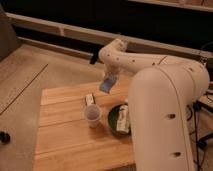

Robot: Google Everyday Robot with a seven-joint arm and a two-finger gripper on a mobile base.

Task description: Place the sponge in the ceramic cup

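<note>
Gripper: my gripper [109,79] is mostly lost against the arm [165,110] and the sponge [108,85]. I cannot pick out the 2 fingers singly, only that the wrist comes down from the bend at the top of the view and ends on the sponge's upper edge.
Grip: clenched on the sponge, which hangs tilted in the air above the wood.
Sponge position: over the far edge of the table [65,145], behind the ceramic cup [92,114], apart from it and slightly to its right as I see it.
Cut off: the arm fills the right side and runs out of the bottom of the view. It covers the table's right part and the right rim of the bowl [114,121].
Cup: upright near the middle of the table, pale with a darker inside. I cannot see down to its bottom.
Bowl contents: 1 pale item [124,117] lies in the dark green bowl, partly behind the arm, and I cannot tell what it is.
Bowl position: just right of the cup, close to it but not touching.
In the way: a small white-and-dark packet [90,99] lies flat on the wood just behind the cup, between cup and sponge.
Surroundings: pale floor [30,75] on the left, a long ledge [60,27] along the dark back wall, dark cables [202,107] at the right edge, and 1 dark object [4,136] cut off at the left edge.
</note>
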